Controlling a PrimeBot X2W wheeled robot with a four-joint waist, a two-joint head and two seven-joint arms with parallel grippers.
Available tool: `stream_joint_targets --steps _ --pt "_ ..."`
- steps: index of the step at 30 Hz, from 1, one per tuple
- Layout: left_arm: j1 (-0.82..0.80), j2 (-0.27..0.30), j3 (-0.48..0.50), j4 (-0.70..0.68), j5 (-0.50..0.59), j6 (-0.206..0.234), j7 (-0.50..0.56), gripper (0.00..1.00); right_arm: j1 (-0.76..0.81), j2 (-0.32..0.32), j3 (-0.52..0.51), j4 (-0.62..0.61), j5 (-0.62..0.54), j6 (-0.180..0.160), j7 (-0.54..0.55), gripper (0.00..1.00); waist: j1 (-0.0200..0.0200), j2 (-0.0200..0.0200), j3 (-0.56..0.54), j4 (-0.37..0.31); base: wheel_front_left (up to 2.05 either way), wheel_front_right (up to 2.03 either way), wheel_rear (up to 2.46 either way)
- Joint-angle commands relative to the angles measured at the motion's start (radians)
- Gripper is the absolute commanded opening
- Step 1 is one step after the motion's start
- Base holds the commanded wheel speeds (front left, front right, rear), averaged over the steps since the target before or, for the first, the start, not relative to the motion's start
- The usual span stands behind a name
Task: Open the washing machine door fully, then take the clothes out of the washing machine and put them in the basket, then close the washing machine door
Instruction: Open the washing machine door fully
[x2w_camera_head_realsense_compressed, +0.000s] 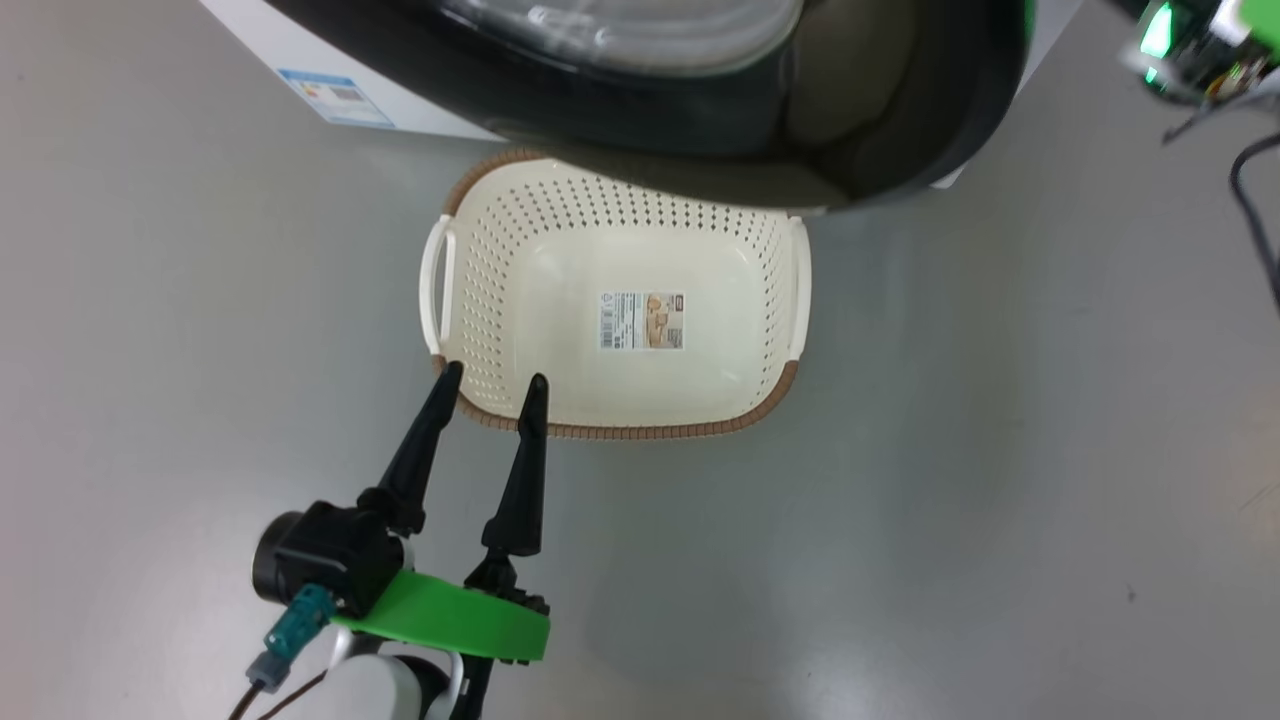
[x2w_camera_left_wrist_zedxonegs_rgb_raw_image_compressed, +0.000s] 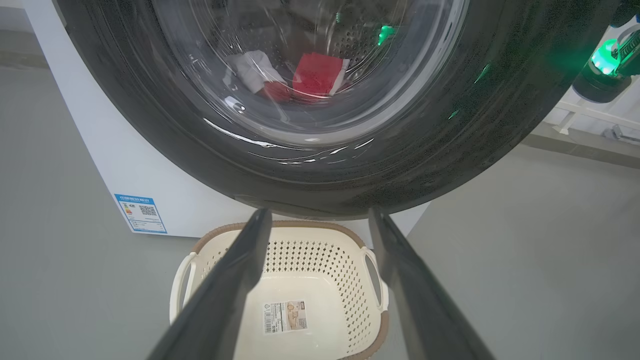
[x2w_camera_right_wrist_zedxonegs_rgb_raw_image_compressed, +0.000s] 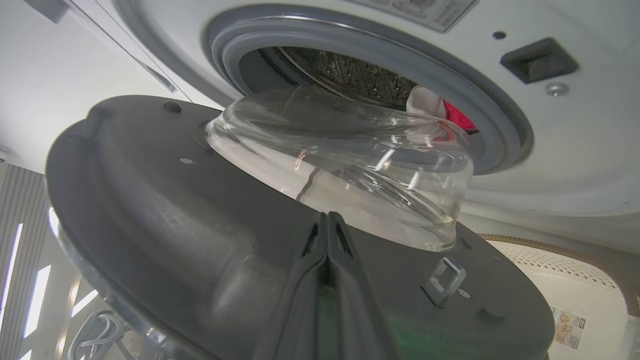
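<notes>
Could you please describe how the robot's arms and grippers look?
The left gripper has two long, tapered black fingers, a black body, a green plate, a teal plug with cable and a white forearm. The right gripper is dark too.

Floor (x2w_camera_head_realsense_compressed: 950, 500): smooth grey, faintly glossy, one small dark speck (x2w_camera_head_realsense_compressed: 1130, 595). Wall (x2w_camera_right_wrist_zedxonegs_rgb_raw_image_compressed: 27, 200), in the right wrist view: grey, vertically ribbed panels. Light strips (x2w_camera_right_wrist_zedxonegs_rgb_raw_image_compressed: 12, 260): bright, narrow, set between the panels.
</notes>
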Motion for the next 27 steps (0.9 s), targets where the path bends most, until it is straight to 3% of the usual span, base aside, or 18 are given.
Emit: stream_joint_targets --steps 1,19,27 --pt "0.018 0.015 0.033 -0.019 0.009 -0.001 -0.012 1.0 0.037 0.017 0.004 -0.038 -0.013 0.008 0.013 0.0 0.0 0.0 -0.016 -0.004 0.0 0.0 0.0" --pt "0.08 0.015 0.066 -0.022 0.031 -0.008 -0.012 1.0 0.275 0.101 -0.018 -0.191 -0.021 0.008 0.125 0.0 0.0 0.0 -0.113 -0.018 0.0 0.0 0.0" --pt "0.085 0.015 0.075 -0.022 0.034 -0.011 -0.012 1.0 0.305 0.122 -0.069 -0.19 -0.077 0.008 0.077 0.0 0.0 0.0 -0.124 -0.023 0.0 0.0 0.0"
